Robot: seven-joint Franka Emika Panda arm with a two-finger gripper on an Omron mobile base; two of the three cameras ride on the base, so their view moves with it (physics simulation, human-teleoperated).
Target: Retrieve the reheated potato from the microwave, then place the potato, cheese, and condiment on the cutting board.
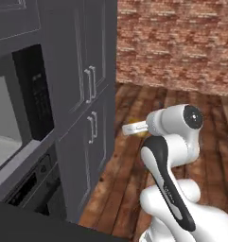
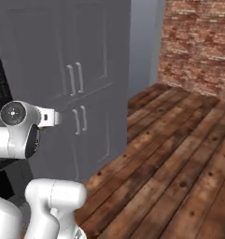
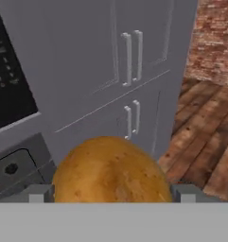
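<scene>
The potato, a tan-yellow lump with brownish skin, sits large between my two fingertips in the hand view. My gripper is shut on it. From the left base view the gripper is held out in front of the grey cabinets, with a yellow sliver of the potato beside it. The microwave is at the left, its pale inside showing beside the black keypad strip. That keypad also lies at the upper left of the hand view. Cheese, condiment and cutting board are out of view.
Tall grey cabinet doors with bar handles stand just ahead of the hand. An oven panel with a knob sits under the microwave. Wooden floor stretches right toward a brick wall.
</scene>
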